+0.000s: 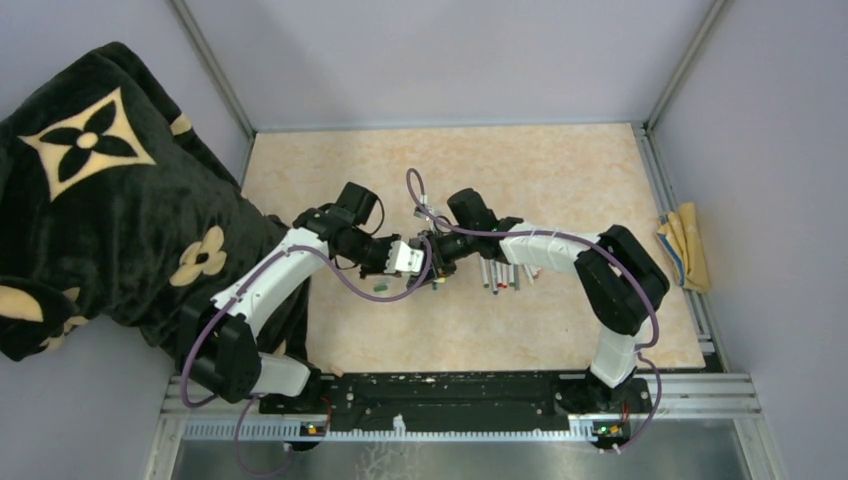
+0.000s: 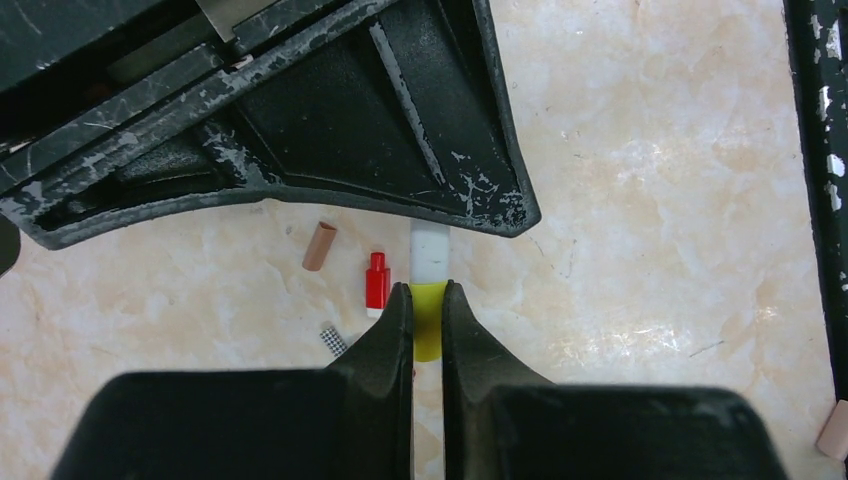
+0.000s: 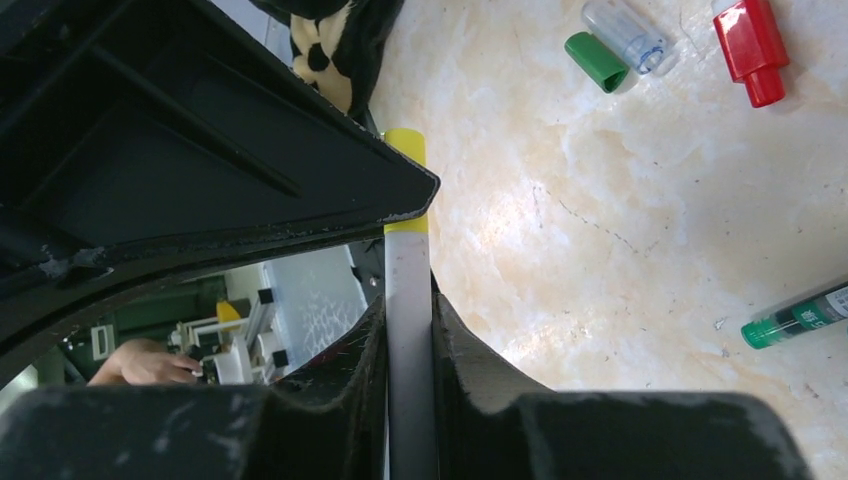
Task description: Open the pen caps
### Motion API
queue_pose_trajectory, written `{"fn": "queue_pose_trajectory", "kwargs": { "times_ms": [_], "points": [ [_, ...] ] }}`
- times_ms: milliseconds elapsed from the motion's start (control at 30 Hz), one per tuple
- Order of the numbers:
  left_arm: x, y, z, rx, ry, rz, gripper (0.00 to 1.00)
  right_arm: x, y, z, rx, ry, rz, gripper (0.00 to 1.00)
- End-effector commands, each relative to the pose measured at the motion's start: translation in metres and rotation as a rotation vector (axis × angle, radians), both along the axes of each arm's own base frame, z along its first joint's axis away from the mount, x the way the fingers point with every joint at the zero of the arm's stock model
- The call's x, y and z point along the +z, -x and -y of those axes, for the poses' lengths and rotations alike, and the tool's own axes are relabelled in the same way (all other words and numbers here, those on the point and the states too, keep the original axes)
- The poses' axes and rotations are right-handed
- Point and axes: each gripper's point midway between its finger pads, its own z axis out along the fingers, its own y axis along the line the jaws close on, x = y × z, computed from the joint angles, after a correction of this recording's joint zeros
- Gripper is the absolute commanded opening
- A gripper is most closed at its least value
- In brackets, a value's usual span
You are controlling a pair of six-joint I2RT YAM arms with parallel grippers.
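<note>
The left claw [image 2: 428,297] clenches the yellow cap [image 2: 428,332]; the right claw [image 3: 408,315] clamps the white pen barrel [image 3: 407,265]. Opposed grips likely serve pulling them apart.

Robotics test cell, laboratory type. The marbled table [image 1: 560,170] is enclosed by aluminium frame posts [image 1: 212,70] and plain lilac wall panels [image 1: 450,50]. Two robot arms [image 1: 283,268] with purple cables [image 1: 409,183] are bolted to a black base rail [image 1: 450,390] at the table's near edge. A black floral blanket [image 1: 100,200] drapes left of the table. Beyond the table, bench equipment [image 3: 245,350] and a person's hand [image 3: 145,362] are visible.
</note>
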Motion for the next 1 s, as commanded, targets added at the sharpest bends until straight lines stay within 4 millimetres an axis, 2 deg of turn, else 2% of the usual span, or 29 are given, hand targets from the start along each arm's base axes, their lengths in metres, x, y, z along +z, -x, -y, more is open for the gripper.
{"fn": "queue_pose_trajectory", "kwargs": {
  "times_ms": [0, 67, 133, 167, 200, 233, 300, 367, 500, 600, 767, 833, 867, 933, 967],
  "points": [
    [0.002, 0.001, 0.004, -0.018, 0.013, -0.001, 0.04, 0.013, -0.003, -0.001, -0.005, -0.036, 0.047, 0.11],
    [0.0, 0.004, 0.003, -0.026, 0.008, -0.011, 0.07, 0.017, -0.006, 0.001, -0.017, -0.039, 0.059, 0.02],
    [-0.004, 0.007, 0.001, -0.033, -0.001, -0.02, 0.15, 0.02, -0.008, 0.001, -0.021, -0.037, 0.074, 0.0],
    [-0.005, 0.008, 0.001, -0.033, -0.002, -0.025, 0.26, 0.02, -0.009, 0.002, -0.026, -0.033, 0.08, 0.0],
    [-0.006, 0.009, 0.0, -0.033, -0.006, -0.03, 0.46, 0.022, -0.009, 0.002, -0.028, -0.034, 0.086, 0.0],
    [-0.007, 0.009, 0.0, -0.029, -0.005, -0.03, 0.58, 0.022, -0.009, 0.003, -0.028, -0.032, 0.089, 0.0],
    [-0.006, 0.008, 0.0, -0.026, 0.003, -0.012, 0.68, 0.023, -0.008, 0.003, -0.024, -0.036, 0.092, 0.0],
    [-0.005, 0.005, 0.002, -0.025, 0.017, 0.015, 0.71, 0.023, -0.008, 0.003, -0.022, -0.035, 0.089, 0.0],
    [-0.004, 0.003, 0.005, -0.027, 0.034, 0.024, 0.68, 0.024, -0.008, 0.003, -0.025, -0.042, 0.091, 0.0],
    [-0.013, 0.004, 0.003, -0.021, 0.009, 0.003, 0.58, 0.028, -0.01, 0.001, -0.031, -0.054, 0.096, 0.0],
    [-0.012, 0.001, 0.005, -0.003, 0.031, 0.038, 0.26, 0.025, -0.011, 0.0, -0.038, -0.049, 0.091, 0.0],
    [-0.008, 0.001, 0.006, -0.01, 0.053, 0.073, 0.17, 0.023, -0.011, 0.001, -0.045, -0.043, 0.084, 0.0],
    [-0.006, 0.0, 0.006, -0.013, 0.061, 0.087, 0.14, 0.022, -0.011, 0.001, -0.048, -0.04, 0.078, 0.04],
    [-0.005, 0.001, 0.005, -0.019, 0.061, 0.101, 0.1, 0.02, -0.013, 0.001, -0.057, -0.032, 0.079, 0.23],
    [-0.006, 0.001, 0.004, -0.021, 0.055, 0.102, 0.09, 0.019, -0.014, 0.001, -0.063, -0.029, 0.082, 0.29]
  ]
}}
